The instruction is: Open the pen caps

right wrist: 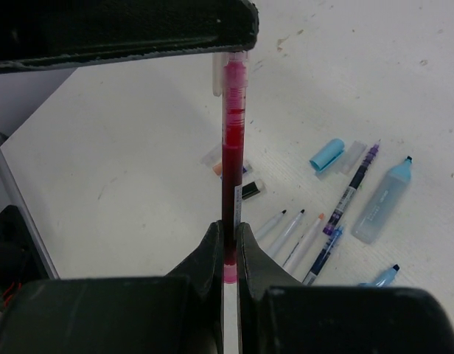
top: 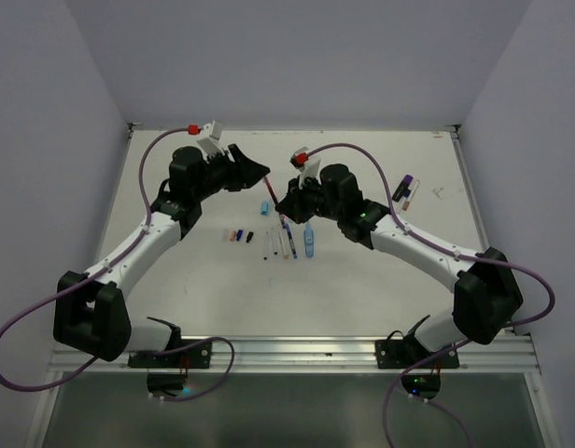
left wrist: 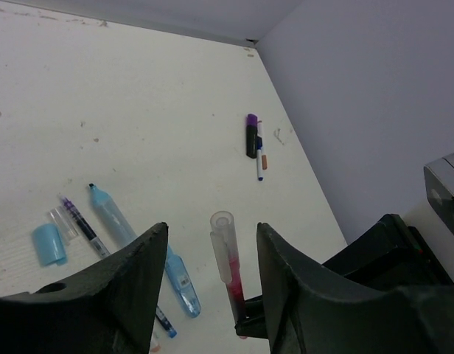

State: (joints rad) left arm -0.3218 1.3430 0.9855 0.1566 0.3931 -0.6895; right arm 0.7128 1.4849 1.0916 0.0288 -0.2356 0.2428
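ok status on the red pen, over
Right hand shut on red pen. Left hand open, fingers either side of its clear cap, not gripping. Cap not yet off. Nothing between hand and cap.

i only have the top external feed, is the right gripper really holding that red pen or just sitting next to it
Observer: Holding it. The right wrist view shows the right gripper shut on the lower body of the red-inked clear plastic pen.
Operator: is its cap on
Observer: Yes. The left wrist view shows a clear plastic cap on the pen's far end.
Operator: left got hold of it?
Observer: Not yet. The left gripper is open and straddles the cap, with a gap showing on both sides.
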